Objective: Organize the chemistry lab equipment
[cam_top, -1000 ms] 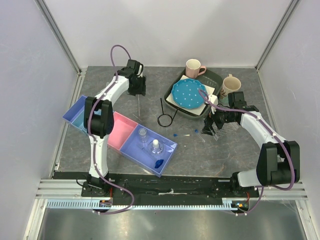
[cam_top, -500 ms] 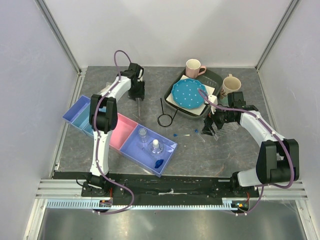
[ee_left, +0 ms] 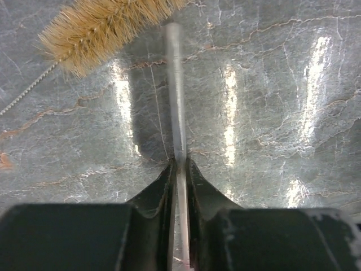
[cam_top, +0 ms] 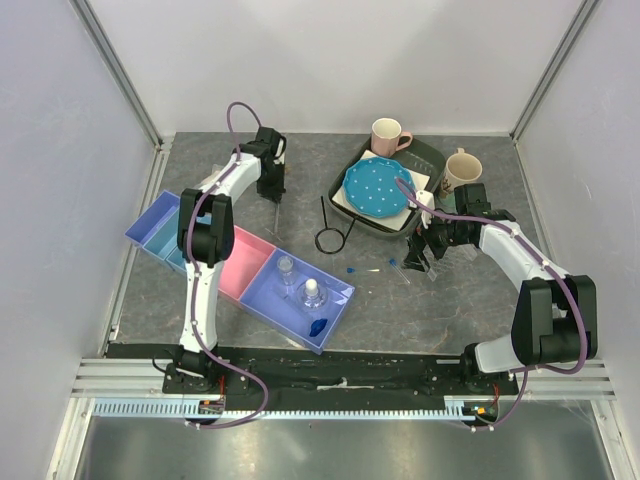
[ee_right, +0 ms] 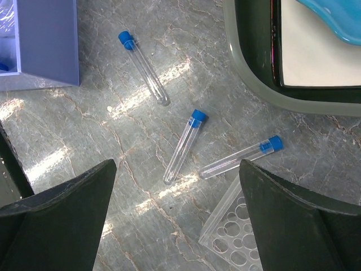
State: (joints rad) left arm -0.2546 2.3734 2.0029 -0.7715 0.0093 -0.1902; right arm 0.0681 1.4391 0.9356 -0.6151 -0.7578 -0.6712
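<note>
My left gripper is a little left of the middle of the table, toward the back, shut on a thin clear stick that runs from between its jaws out over the stone top. A tan bristle brush lies just beyond the stick's tip. My right gripper hangs open above three blue-capped tubes and the corner of a clear tube rack, touching none. A black wire ring lies mid-table. Two clear bottles and a blue hexagonal piece sit in the purple and pink tray.
A dark dish tray at the back holds a blue dotted plate. One mug stands behind it and another to its right. The purple tray's corner shows left of the tubes.
My left gripper has closed from open onto the thin stick and shifted slightly. The right arm has not moved.
</note>
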